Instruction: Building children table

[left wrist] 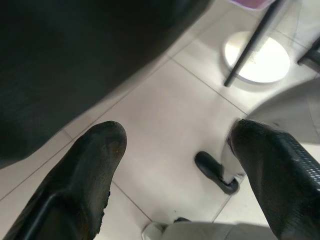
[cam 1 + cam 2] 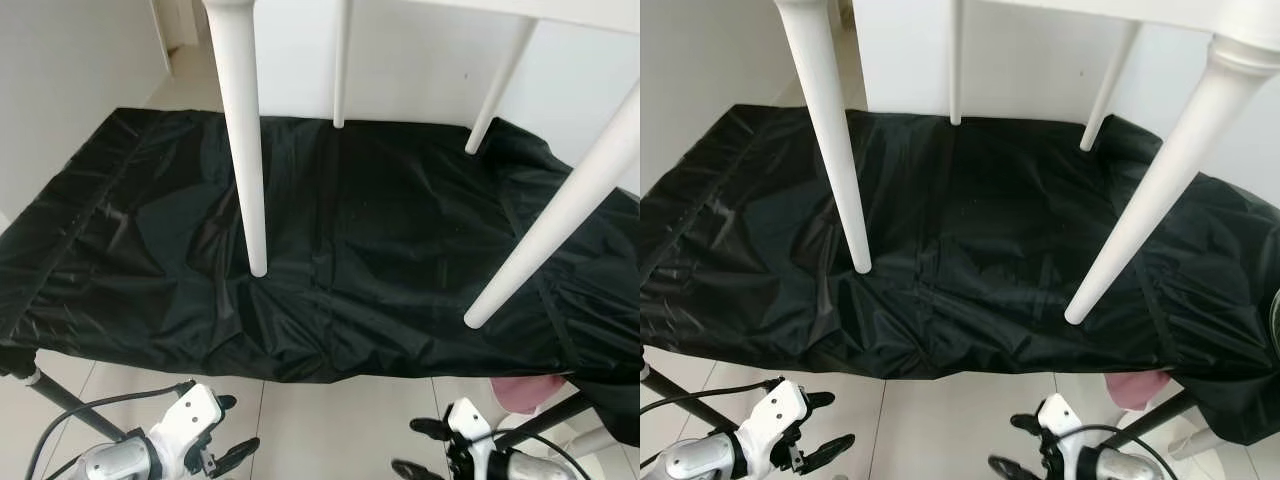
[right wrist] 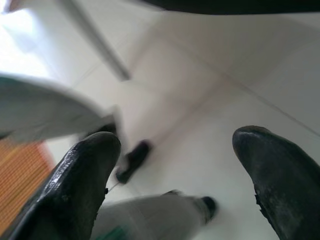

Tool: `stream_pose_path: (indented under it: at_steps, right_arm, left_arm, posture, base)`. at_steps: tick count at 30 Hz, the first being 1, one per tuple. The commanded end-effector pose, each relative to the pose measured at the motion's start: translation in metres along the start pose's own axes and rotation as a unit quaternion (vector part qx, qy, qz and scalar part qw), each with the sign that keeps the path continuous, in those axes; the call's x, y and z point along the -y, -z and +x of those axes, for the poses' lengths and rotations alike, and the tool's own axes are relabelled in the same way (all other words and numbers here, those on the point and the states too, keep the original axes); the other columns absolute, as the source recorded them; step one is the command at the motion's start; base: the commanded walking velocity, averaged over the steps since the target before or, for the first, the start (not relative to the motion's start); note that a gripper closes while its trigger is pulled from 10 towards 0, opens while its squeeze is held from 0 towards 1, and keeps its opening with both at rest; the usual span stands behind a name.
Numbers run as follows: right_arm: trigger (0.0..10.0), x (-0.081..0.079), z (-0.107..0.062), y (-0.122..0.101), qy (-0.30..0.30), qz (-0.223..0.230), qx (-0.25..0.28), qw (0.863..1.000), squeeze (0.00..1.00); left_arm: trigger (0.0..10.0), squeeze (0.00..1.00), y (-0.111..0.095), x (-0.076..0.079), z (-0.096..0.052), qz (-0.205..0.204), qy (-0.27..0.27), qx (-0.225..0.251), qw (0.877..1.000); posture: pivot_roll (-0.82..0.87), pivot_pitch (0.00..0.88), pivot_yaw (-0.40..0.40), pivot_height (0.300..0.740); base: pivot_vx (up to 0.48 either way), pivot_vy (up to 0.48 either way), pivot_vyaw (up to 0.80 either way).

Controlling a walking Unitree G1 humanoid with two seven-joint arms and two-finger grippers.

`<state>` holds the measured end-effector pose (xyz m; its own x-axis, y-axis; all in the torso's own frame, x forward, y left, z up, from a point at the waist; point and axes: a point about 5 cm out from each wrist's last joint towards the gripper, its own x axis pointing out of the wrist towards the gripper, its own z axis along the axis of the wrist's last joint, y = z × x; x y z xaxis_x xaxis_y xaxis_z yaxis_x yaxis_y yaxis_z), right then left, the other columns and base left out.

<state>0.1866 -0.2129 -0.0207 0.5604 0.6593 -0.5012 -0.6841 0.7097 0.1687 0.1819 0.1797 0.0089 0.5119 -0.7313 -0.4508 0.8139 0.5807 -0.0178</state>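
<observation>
Four tapered white table legs (image 2: 247,150), tops cut off, stand on the black fabric-covered surface (image 2: 380,240); left gripper (image 2: 228,432) and right gripper (image 2: 425,448) hang below its front edge, jaws open, empty.

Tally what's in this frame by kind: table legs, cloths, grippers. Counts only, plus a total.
White table legs: 4
Black cloth: 1
Grippers, both with fingers apart: 2, left gripper, right gripper
Total: 7

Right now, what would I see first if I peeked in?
Four white legs of a table stand on a big black cloth that covers a low frame in the middle. Down below, over the pale tile floor, the left gripper and right gripper hang open, holding nothing.
</observation>
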Motion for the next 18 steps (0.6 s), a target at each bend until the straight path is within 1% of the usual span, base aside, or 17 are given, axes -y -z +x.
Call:
stream_pose_path:
  at_steps: [1, 3, 4, 5, 6, 7, 8, 9, 10, 11, 12, 13, 15, 16, 17, 18]
  right_arm:
    - [10.0, 0.008, -0.001, 0.012, 0.058, 0.047, -0.019, 0.997, 0.0]
    - [10.0, 0.01, 0.003, 0.015, 0.089, 0.066, -0.016, 0.994, 0.0]
    - [10.0, 0.01, 0.003, 0.015, 0.089, 0.066, -0.016, 0.994, 0.0]
    - [10.0, 0.01, 0.005, 0.018, 0.103, 0.082, -0.019, 0.991, 0.0]
    - [10.0, 0.01, 0.007, 0.024, 0.127, 0.101, -0.029, 0.986, 0.0]
    - [10.0, 0.007, 0.01, 0.031, 0.142, 0.12, -0.041, 0.982, 0.0]
    - [10.0, 0.007, 0.01, 0.031, 0.142, 0.12, -0.041, 0.982, 0.0]
    - [10.0, 0.005, 0.011, 0.035, 0.151, 0.132, -0.05, 0.978, 0.0]
    - [10.0, 0.005, 0.011, 0.035, 0.151, 0.132, -0.05, 0.978, 0.0]
    - [10.0, 0.002, 0.014, 0.039, 0.161, 0.142, -0.059, 0.975, 0.0]
    - [10.0, -0.001, 0.017, 0.044, 0.176, 0.153, -0.073, 0.97, 0.0]
    - [10.0, -0.001, 0.017, 0.044, 0.176, 0.153, -0.073, 0.97, 0.0]
    - [10.0, -0.005, 0.022, 0.049, 0.192, 0.165, -0.088, 0.963, 0.0]
    - [10.0, -0.006, 0.024, 0.051, 0.213, 0.182, -0.094, 0.955, 0.0]
    - [10.0, -0.006, 0.024, 0.051, 0.213, 0.182, -0.094, 0.955, 0.0]
    - [10.0, -0.007, 0.026, 0.053, 0.23, 0.196, -0.098, 0.948, 0.0]
  left_arm:
    - [10.0, 0.0, 0.011, -0.008, -0.001, -0.008, -0.044, -0.018, 0.999]
    - [10.0, 0.0, 0.017, -0.011, 0.002, -0.029, -0.068, -0.024, 0.997]
    - [10.0, 0.0, 0.017, -0.011, 0.002, -0.029, -0.068, -0.024, 0.997]
    - [10.0, 0.0, 0.021, -0.012, 0.004, -0.038, -0.077, -0.029, 0.996]
    - [10.0, 0.0, 0.027, -0.014, 0.007, -0.057, -0.096, -0.038, 0.993]
    - [10.0, 0.0, 0.033, -0.019, 0.01, -0.076, -0.131, -0.051, 0.987]
    - [10.0, 0.0, 0.033, -0.019, 0.01, -0.076, -0.131, -0.051, 0.987]
    - [10.0, 0.0, 0.038, -0.022, 0.012, -0.09, -0.152, -0.058, 0.983]
    - [10.0, 0.0, 0.038, -0.022, 0.012, -0.09, -0.152, -0.058, 0.983]
    - [10.0, 0.0, 0.044, -0.024, 0.014, -0.106, -0.168, -0.07, 0.978]
    - [10.0, 0.0, 0.05, -0.025, 0.018, -0.124, -0.19, -0.09, 0.97]
    - [10.0, 0.0, 0.05, -0.025, 0.018, -0.124, -0.19, -0.09, 0.97]
    - [10.0, 0.0, 0.058, -0.023, 0.023, -0.146, -0.206, -0.111, 0.961]
    - [10.0, 0.0, 0.061, -0.023, 0.026, -0.164, -0.225, -0.118, 0.953]
    - [10.0, 0.0, 0.061, -0.023, 0.026, -0.164, -0.225, -0.118, 0.953]
    - [10.0, 0.0, 0.062, -0.022, 0.029, -0.18, -0.239, -0.124, 0.946]
  posture:
    - [0.04, 0.024, -0.018, 0.74]
    - [0.04, 0.022, -0.018, 0.74]
    - [0.04, 0.022, -0.018, 0.74]
    - [0.04, 0.021, -0.022, 0.74]
    - [0.04, 0.018, -0.022, 0.74]
    - [0.04, 0.019, -0.026, 0.74]
    - [0.04, 0.019, -0.026, 0.74]
    - [0.04, 0.019, -0.026, 0.74]
    - [0.04, 0.019, -0.026, 0.74]
    - [0.04, 0.015, -0.028, 0.74]
    - [0.04, 0.009, -0.025, 0.74]
    - [0.04, 0.009, -0.025, 0.74]
    - [0.04, 0.0, -0.025, 0.74]
    - [0.03, 0.0, -0.026, 0.74]
    - [0.03, 0.0, -0.026, 0.74]
    - [0.03, 0.0, -0.024, 0.74]
  base:
    - [0.0, 0.0, 0.0]
    - [0.0, 0.0, 0.0]
    - [0.0, 0.0, 0.0]
    - [0.0, 0.0, 0.0]
    - [0.0, 0.0, 0.0]
    - [0.0, 0.0, 0.0]
    - [0.0, 0.0, 0.0]
    - [0.0, 0.0, 0.0]
    - [0.0, 0.0, 0.0]
    - [0.0, 0.0, 0.0]
    - [0.0, 0.0, 0.0]
    - [0.0, 0.0, 0.0]
    - [0.0, 0.0, 0.0]
    - [0.0, 0.0, 0.0]
    - [0.0, 0.0, 0.0]
    - [0.0, 0.0, 0.0]
